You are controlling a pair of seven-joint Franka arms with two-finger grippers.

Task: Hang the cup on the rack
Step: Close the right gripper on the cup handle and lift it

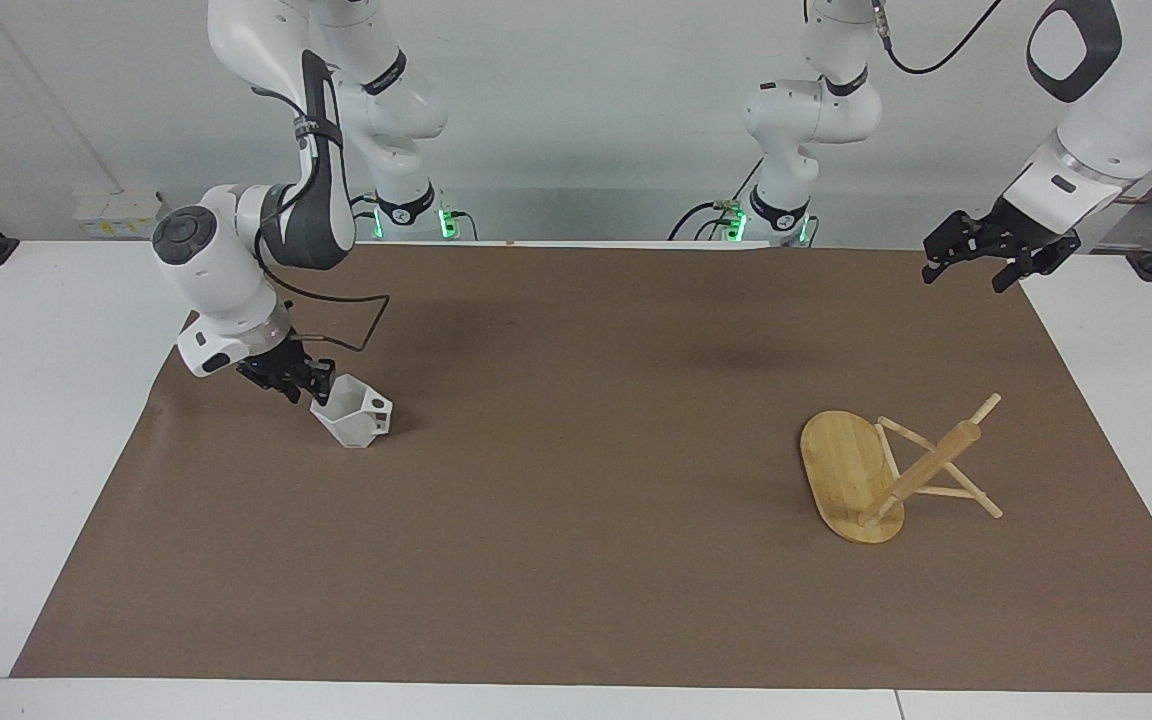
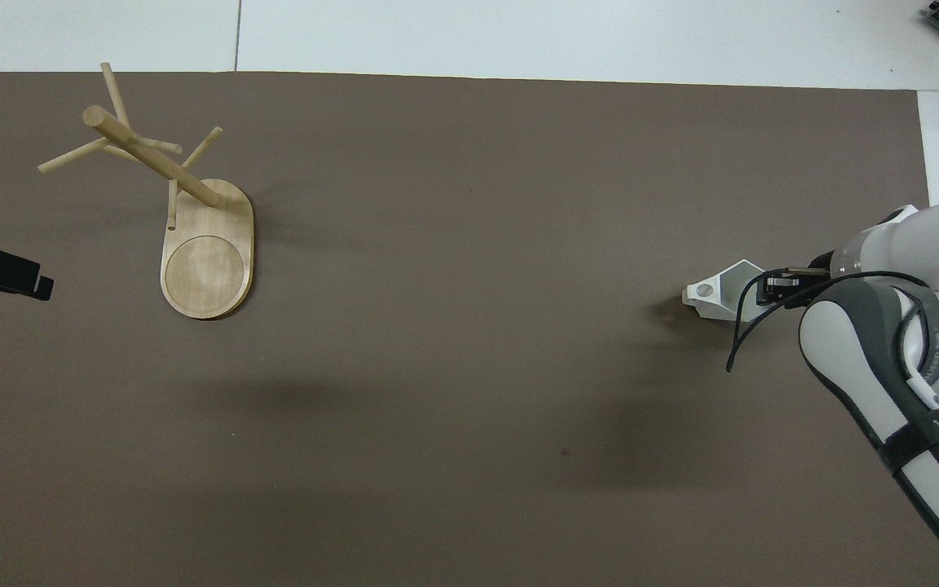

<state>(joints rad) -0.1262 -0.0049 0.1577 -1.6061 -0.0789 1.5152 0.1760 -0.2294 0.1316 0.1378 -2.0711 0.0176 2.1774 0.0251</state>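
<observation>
The white faceted cup [image 1: 364, 420] [image 2: 718, 293] rests on the brown mat [image 1: 576, 480] toward the right arm's end of the table. Its pierced handle tab [image 2: 699, 291] points toward the left arm's end. My right gripper [image 1: 309, 384] [image 2: 773, 287] is low at the cup's rim, opposite the handle, with its fingers closing on the cup's wall. The bamboo rack [image 1: 886, 470] [image 2: 192, 236] stands on its oval base toward the left arm's end, pegs bare. My left gripper [image 1: 976, 262] [image 2: 5, 277] hangs open over the mat's edge, apart from the rack.
The brown mat covers most of the white table [image 1: 36, 420]. A black cable [image 1: 356, 320] loops from the right wrist over the mat, just above the cup. Both arm bases [image 1: 776, 215] stand at the robots' edge of the table.
</observation>
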